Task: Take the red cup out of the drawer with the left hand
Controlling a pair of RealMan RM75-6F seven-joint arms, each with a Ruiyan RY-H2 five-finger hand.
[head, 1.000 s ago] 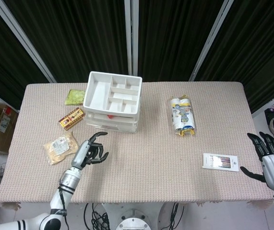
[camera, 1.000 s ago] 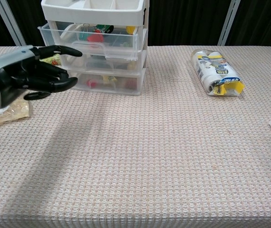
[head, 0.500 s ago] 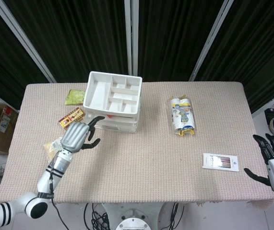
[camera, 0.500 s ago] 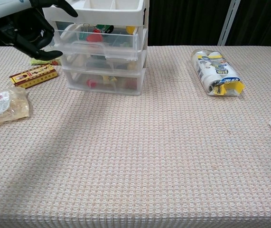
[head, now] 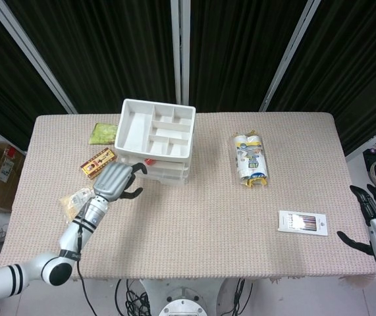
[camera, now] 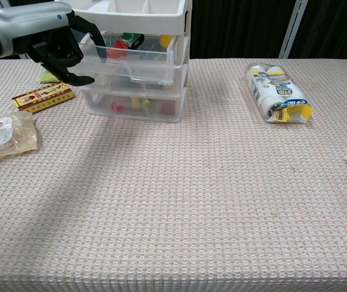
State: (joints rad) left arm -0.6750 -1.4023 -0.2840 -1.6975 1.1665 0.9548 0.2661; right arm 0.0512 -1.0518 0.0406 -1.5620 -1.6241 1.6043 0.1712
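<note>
A white three-drawer unit stands at the back left of the table, with a divided tray on top. Its clear top drawer is pulled out a little. The red cup lies inside near the left, beside green and yellow items; in the head view only a red sliver shows under the tray. My left hand is at the drawer's left front corner, fingers spread and curving over the rim toward the cup, holding nothing. My right hand hangs open beyond the table's right edge.
Left of the unit lie a brown box, a clear snack bag and a green packet. A wrapped pack of white rolls and a white pencil box lie to the right.
My left hand moved in a little, level, over the top drawer's left front corner. The right hand barely moved.
</note>
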